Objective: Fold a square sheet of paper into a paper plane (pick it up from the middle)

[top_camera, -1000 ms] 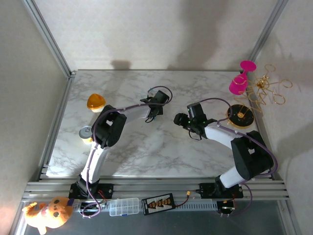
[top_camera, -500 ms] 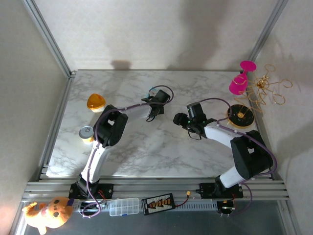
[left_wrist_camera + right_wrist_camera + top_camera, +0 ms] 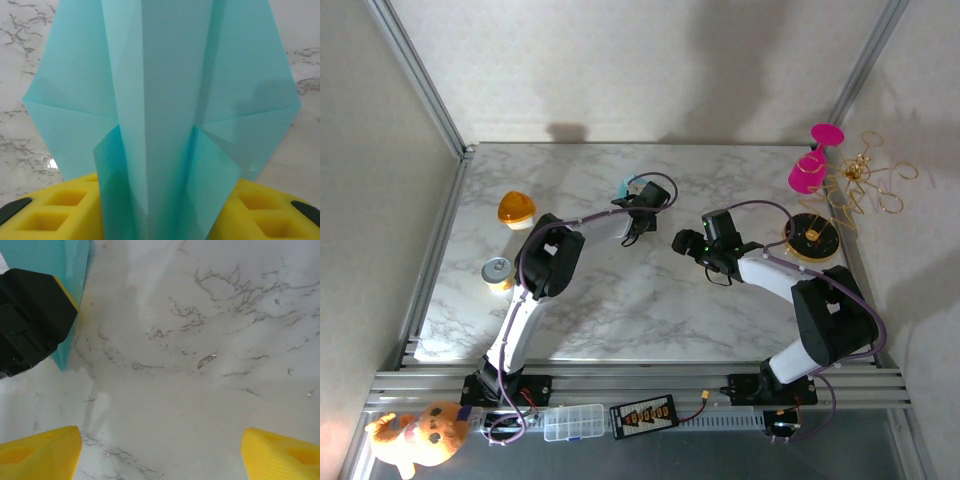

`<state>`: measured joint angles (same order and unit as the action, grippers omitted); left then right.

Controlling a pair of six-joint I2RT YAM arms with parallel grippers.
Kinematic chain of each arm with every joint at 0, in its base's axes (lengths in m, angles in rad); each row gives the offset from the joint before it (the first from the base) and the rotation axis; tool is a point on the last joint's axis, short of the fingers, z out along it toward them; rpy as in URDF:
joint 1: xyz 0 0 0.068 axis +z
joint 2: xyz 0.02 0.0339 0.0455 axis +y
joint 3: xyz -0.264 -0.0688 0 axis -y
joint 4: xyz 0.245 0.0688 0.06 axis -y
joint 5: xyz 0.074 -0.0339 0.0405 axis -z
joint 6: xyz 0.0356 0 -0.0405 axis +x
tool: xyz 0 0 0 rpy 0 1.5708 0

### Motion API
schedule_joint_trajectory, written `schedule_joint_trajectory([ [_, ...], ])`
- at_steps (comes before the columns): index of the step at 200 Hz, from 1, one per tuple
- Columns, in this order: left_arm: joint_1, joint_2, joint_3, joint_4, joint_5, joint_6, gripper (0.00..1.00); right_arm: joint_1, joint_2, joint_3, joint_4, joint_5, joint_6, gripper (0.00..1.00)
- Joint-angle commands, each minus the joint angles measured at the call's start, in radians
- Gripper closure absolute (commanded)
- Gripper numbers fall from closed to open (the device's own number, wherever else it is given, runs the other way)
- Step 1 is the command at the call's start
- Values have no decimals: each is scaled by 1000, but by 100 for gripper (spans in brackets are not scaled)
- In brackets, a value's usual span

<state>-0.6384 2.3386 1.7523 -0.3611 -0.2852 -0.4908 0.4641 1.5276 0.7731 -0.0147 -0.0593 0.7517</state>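
The paper plane (image 3: pixel 165 100) is teal-blue paper folded into a narrow pointed shape with a centre crease and side flaps. It stands between the yellow fingers (image 3: pixel 55 212) of my left gripper (image 3: pixel 165 220), its layers fanned loosely apart in the gap. The jaws stand apart and do not press the layers together. From above, a bit of teal paper plane (image 3: pixel 627 186) pokes out past the left gripper (image 3: pixel 633 197) at the table's far middle. In the right wrist view one corner of the plane (image 3: pixel 75 270) hangs down close to the marble. My right gripper (image 3: pixel 160 455) is wide open over bare marble, just right of the left one (image 3: pixel 682 242).
An orange dome (image 3: pixel 516 208) and a small tin (image 3: pixel 497 271) sit at the left of the marble table (image 3: pixel 620 300). At the far right stand a pink goblet (image 3: pixel 812 160), a gold wire tangle (image 3: pixel 865 185) and a round black-and-gold disc (image 3: pixel 812 237).
The left jaws have widened around the paper, and more teal shows past the fingers from above. The right jaws have opened wider. Both arms have barely shifted.
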Motion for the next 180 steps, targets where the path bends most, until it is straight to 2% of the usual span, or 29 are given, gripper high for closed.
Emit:
schedule_joint_trajectory([
  [1,6,68,-16,-102,37,42,51,-7,-32,20,-17,49,-10,12],
  [66,11,70,-23,-95,88,68,48,-7,-18,34,-24,47,-12,9],
  [105,13,46,-21,-80,103,72,53,-7,-11,40,-25,42,-11,9],
  [180,13,-47,44,-102,38,13,47,-8,-7,43,-25,36,-5,9],
])
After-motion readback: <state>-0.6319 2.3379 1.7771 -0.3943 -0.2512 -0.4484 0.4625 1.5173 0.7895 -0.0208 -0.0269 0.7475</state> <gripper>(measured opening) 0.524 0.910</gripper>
